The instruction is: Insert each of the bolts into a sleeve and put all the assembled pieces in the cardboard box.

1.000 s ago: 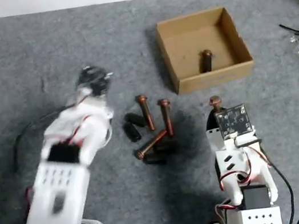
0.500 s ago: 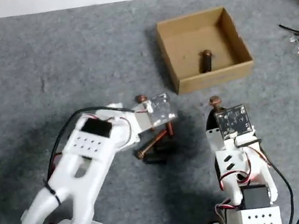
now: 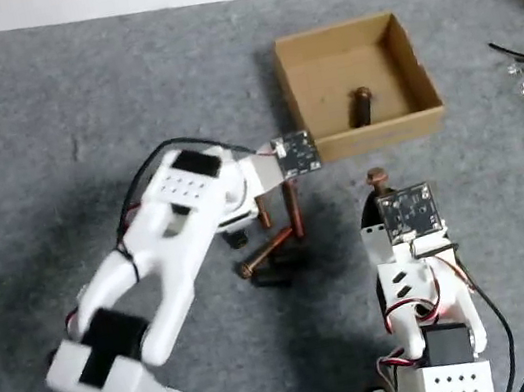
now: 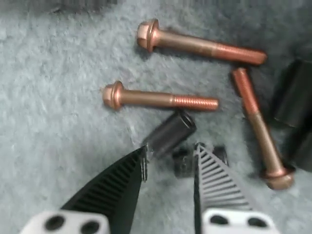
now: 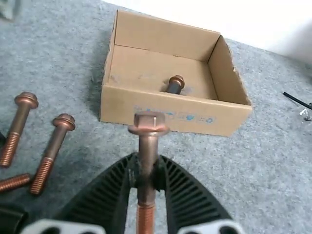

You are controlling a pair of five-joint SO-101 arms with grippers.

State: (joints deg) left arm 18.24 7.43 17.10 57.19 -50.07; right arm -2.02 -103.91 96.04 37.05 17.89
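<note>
Left gripper [image 4: 170, 152] spread open, tips just at a sleeve [image 4: 170, 131] beside loose bolts [image 4: 161, 97]. Right gripper [image 5: 146, 173] clamped on upright bolt [image 5: 148, 130], near box [image 5: 165, 111] holding one assembly [image 5: 174, 84].

The cardboard box [image 3: 373, 134] sits upper right of centre, with one bolted sleeve [image 3: 362, 107] inside. The left arm [image 3: 179, 241] stretches from lower left over loose bolts [image 3: 269, 249] mid-frame. A single bolt [image 3: 376, 177] pokes out just above the right arm [image 3: 417, 270].
</note>
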